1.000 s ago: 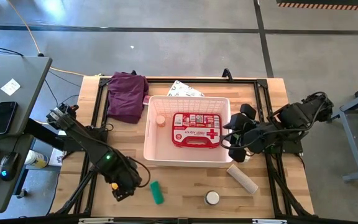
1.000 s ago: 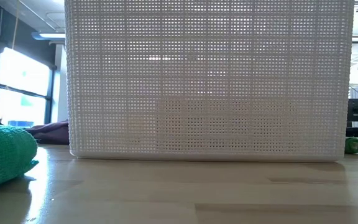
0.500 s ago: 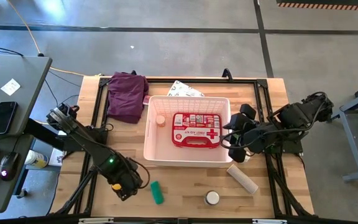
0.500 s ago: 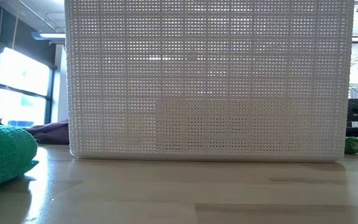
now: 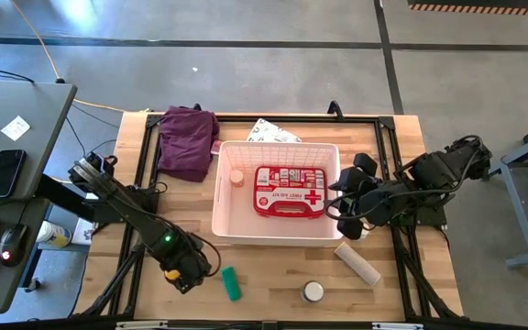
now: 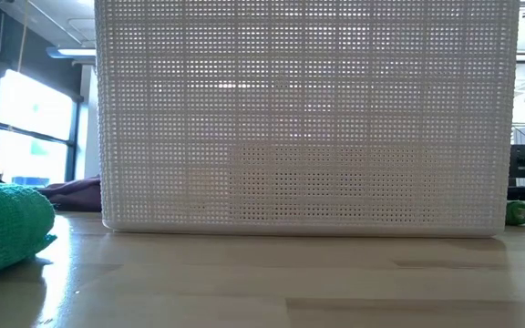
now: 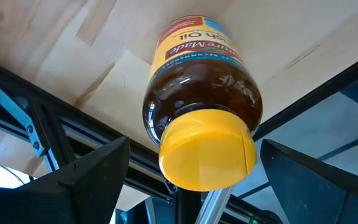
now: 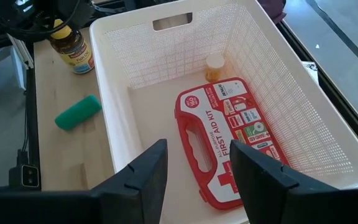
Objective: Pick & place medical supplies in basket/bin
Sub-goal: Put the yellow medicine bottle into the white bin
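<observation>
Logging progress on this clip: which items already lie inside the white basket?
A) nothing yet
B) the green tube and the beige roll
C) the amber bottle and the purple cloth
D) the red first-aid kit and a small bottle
D: the right wrist view shows the red first-aid kit and a small bottle on the floor of the white basket.

My arms: dark, matte black, chunky jointed links. Left arm [image 5: 122, 206] carries small green light near wrist. My right pincer [image 8: 194, 180] fingers: black, flat, angular plastic.
</observation>
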Tool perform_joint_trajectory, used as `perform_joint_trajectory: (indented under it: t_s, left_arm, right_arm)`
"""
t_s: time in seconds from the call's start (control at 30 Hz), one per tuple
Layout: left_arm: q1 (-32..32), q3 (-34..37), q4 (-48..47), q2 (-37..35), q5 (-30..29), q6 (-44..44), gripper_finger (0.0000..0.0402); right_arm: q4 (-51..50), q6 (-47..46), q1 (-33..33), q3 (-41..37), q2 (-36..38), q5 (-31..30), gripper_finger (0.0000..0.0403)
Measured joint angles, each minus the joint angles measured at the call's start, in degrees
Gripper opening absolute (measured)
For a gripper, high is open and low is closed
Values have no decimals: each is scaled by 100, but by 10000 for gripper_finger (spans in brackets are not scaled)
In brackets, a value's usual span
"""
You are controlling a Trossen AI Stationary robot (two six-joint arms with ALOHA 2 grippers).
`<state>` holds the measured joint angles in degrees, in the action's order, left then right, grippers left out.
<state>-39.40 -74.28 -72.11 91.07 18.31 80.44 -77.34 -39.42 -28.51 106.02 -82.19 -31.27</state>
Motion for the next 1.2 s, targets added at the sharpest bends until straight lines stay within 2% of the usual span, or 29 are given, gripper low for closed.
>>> perform_joint_trajectory:
  t_s: [0.23,0.83,1.03,1.2]
  left_arm:
    - [0,2,71,0,18,-59,380]
    - [0,0,212,0,18,-22,250]
    - [0,0,214,-2,62,81,248]
    - [0,-209,90,-57,170,63,262]
  right_arm:
    - [-5,87,0,0,0,-40,165]
    - [-82,91,0,0,-2,-77,165]
    - [-101,133,0,0,-2,-157,165]
    - [-107,135,0,0,-2,-162,165]
